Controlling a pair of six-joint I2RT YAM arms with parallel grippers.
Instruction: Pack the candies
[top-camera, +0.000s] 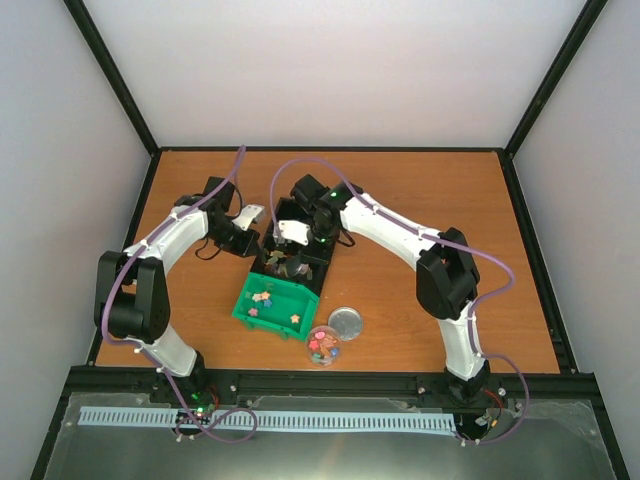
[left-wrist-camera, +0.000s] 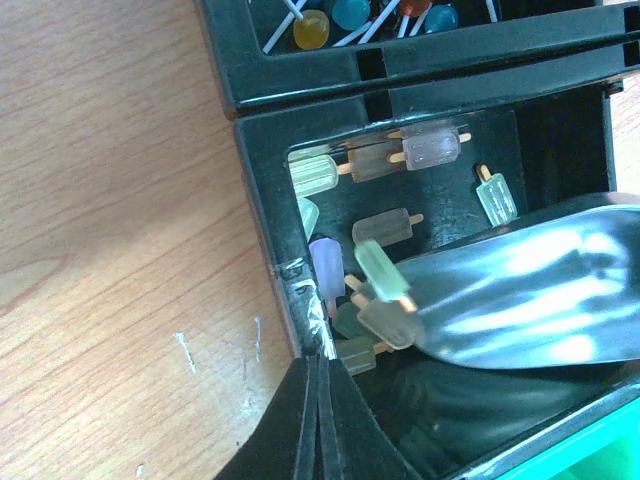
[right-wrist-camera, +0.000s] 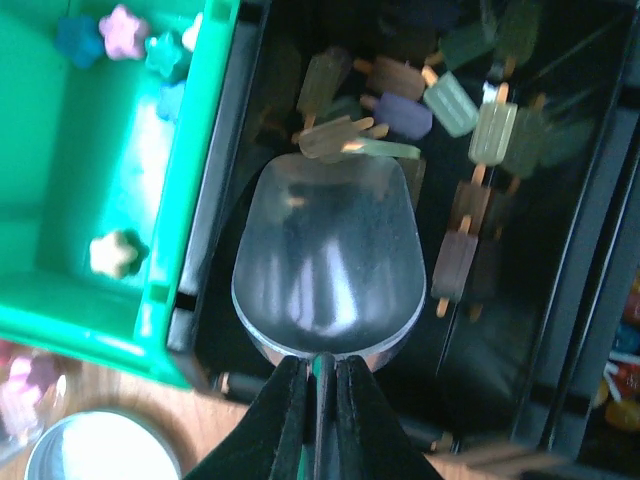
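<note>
The star-shaped candies (top-camera: 265, 298) lie in a green bin (top-camera: 245, 312); the right wrist view shows a pink one (right-wrist-camera: 123, 30) and a pale one in it. More sit in a clear jar (top-camera: 323, 345). My right gripper (right-wrist-camera: 320, 365) is shut on the green handle of a silver scoop (right-wrist-camera: 325, 250), which hangs over the black tray (top-camera: 318, 272) among small popsicle-shaped pieces (right-wrist-camera: 402, 112). The scoop (left-wrist-camera: 530, 300) has two of them on its lip. My left gripper (left-wrist-camera: 318, 358) is shut, its tips at the black tray's left rim (left-wrist-camera: 262, 190).
The round silver lid (top-camera: 346, 322) lies on the table right of the green bin and beside the jar, and shows in the right wrist view (right-wrist-camera: 95, 452). Another tray compartment holds round lollipops (left-wrist-camera: 312, 28). Bare wood lies left of the tray.
</note>
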